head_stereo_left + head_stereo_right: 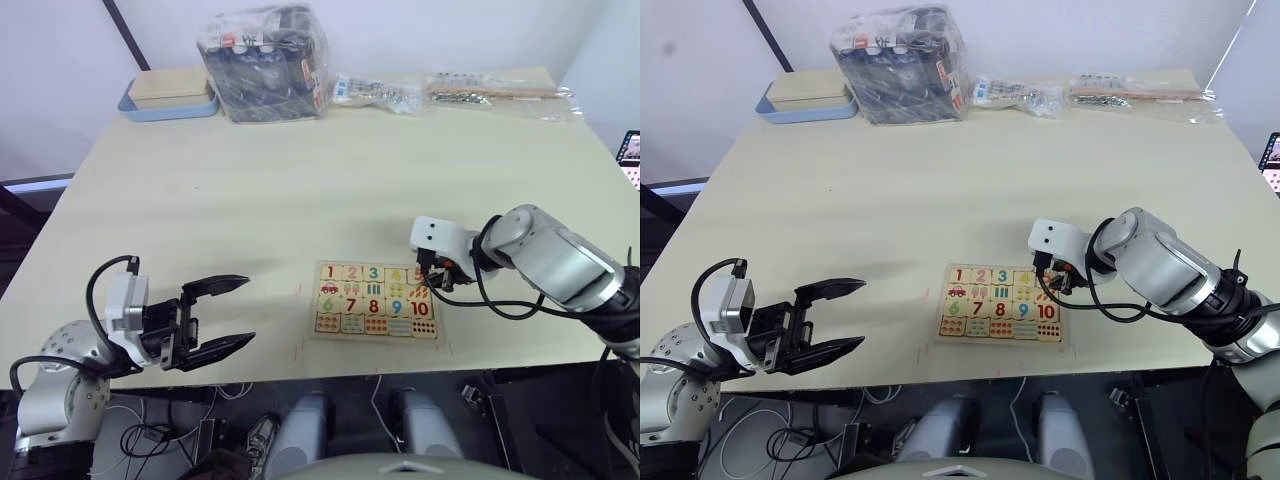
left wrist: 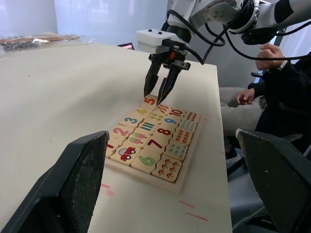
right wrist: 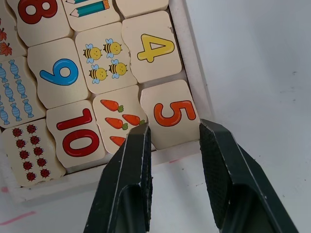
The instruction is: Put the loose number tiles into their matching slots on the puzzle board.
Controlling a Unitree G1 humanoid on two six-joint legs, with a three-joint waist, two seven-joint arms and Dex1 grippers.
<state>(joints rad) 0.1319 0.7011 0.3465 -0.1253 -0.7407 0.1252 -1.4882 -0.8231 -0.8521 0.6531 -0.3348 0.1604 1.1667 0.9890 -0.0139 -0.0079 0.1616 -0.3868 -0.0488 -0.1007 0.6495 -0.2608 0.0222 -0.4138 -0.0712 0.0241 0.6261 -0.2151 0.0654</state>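
The puzzle board (image 3: 190,63) lies near the table's front edge, right of centre. Tiles 1 (image 1: 330,272), 2 (image 1: 352,273), 3 (image 1: 373,274) and 4 (image 3: 151,47) sit in the far row's slots. Tile 5 (image 3: 170,114) lies in the far right corner slot. My right gripper (image 3: 175,127) hangs just above that corner, open, its fingertips straddling the near edge of tile 5 and holding nothing. At the front left of the table, well clear of the board, my left gripper (image 1: 225,315) is open and empty.
A blue tray with a beige lid (image 1: 170,95) and a clear bag of dark items (image 1: 265,60) stand at the far left. Smaller plastic bags (image 1: 495,88) lie along the far edge. A seated person (image 2: 277,82) is beyond the table's right side.
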